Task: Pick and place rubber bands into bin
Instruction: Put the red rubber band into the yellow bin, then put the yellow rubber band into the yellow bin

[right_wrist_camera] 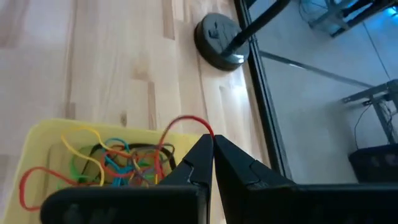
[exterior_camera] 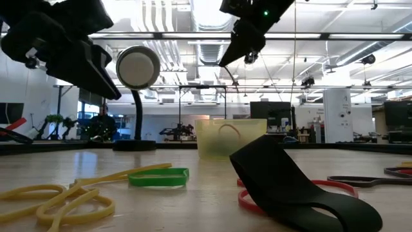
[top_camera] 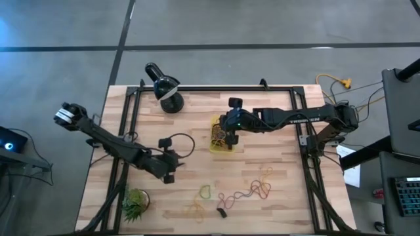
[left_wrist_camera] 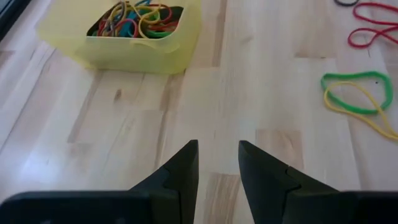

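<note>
The yellow bin [top_camera: 215,145] stands mid-table and holds several coloured rubber bands [right_wrist_camera: 112,158]. My right gripper [right_wrist_camera: 212,140] hovers over the bin [right_wrist_camera: 43,140], shut on a red rubber band. More rubber bands lie loose on the near part of the table: a green one [top_camera: 206,191], red and orange ones [top_camera: 254,190], yellow ones [top_camera: 194,210] and a black one [top_camera: 222,212]. My left gripper [left_wrist_camera: 217,149] is open and empty, raised above bare wood left of the bin [left_wrist_camera: 124,43]. In the low view the bin [exterior_camera: 230,138] stands behind the green band [exterior_camera: 159,176]. My right gripper pinches the red rubber band at the top of its loop [right_wrist_camera: 198,120] between its two fingertips, coming from above. The band arcs down from the fingers and its lower end [right_wrist_camera: 163,152] hangs into the bin among the other bands.
A black domed lamp [top_camera: 165,88] stands at the far edge, its base [right_wrist_camera: 217,40] left of the bin and farther back. A small green plant [top_camera: 134,203] sits at the near left corner. A black cable loop [top_camera: 178,143] sticks out from my left gripper. Black frame rails [top_camera: 131,118] run along the table's sides.
</note>
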